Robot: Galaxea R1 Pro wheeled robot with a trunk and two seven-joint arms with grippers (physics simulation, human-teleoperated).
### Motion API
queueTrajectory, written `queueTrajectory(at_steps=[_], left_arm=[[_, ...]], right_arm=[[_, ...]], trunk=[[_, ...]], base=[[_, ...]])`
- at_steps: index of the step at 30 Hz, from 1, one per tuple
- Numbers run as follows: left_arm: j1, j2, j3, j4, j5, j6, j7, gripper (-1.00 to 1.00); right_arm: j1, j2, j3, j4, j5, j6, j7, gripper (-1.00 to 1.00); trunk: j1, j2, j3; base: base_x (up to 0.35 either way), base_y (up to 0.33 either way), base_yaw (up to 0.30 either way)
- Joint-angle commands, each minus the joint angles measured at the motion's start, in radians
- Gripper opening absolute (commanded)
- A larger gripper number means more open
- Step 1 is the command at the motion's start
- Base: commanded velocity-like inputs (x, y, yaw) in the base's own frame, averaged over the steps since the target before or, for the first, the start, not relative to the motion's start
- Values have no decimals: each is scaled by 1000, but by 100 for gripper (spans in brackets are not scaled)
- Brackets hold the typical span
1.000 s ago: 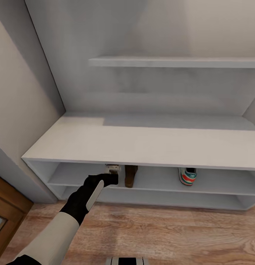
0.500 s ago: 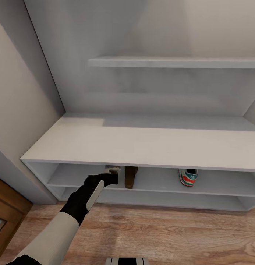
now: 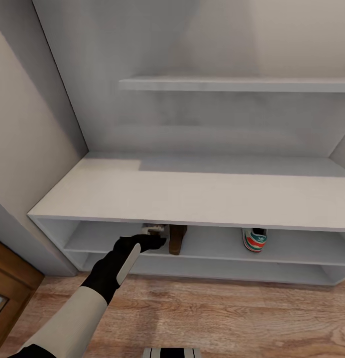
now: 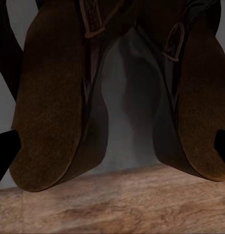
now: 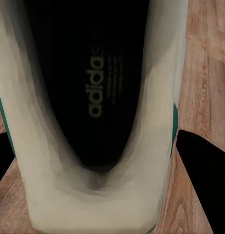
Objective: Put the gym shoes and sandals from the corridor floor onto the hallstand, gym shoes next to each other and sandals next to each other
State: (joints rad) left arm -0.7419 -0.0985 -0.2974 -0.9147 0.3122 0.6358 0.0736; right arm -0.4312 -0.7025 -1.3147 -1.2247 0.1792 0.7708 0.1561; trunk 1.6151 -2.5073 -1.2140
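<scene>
Since half a second ago, the left gripper (image 3: 160, 242) has nudged slightly toward 3 o'clock along the upper open tier, closing on the brown sandal there, while the camera has held steady. From the head view, the light brown wood-plank corridor floor (image 3: 217, 318) lies nearest, with the left arm rising from 7 o'clock to the wide, low white hallstand (image 3: 192, 194). The gripper sits at the shelf's front edge, touching or just beside a flat brown leather sandal with dark straps (image 3: 177, 237); whether its jaws are parted or closed cannot be told. The left wrist view shows two brown sandals side by side, the first (image 4: 54, 97) and the second (image 4: 197, 92), soles toward the camera, with dark fingertips (image 4: 5, 151) at the outer edges and a strip of wood grain nearby. Farther along the same tier, toward 3 o'clock and well apart from the sandal, stands a white lace-up gym shoe with green stripes and red-orange heel patch (image 3: 254, 238). The right wrist view looks into another white gym shoe (image 5: 93, 97) over plank floor, black fingertips (image 5: 205, 180) flanking it; the right gripper's grip cannot be judged.
</scene>
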Motion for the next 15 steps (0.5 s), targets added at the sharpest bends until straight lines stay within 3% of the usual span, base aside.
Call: queueTrajectory(at_steps=[1,15], left_arm=[[0,0,-2,-1,10,4,8,100],[0,0,-2,-1,10,4,8,100]], right_arm=[[-1,0,-2,-1,10,4,10,-100],[-1,0,0,-1,11,3,9,-100]], trunk=[[0,0,-1],[0,0,-1]], base=[[0,0,0],[0,0,0]])
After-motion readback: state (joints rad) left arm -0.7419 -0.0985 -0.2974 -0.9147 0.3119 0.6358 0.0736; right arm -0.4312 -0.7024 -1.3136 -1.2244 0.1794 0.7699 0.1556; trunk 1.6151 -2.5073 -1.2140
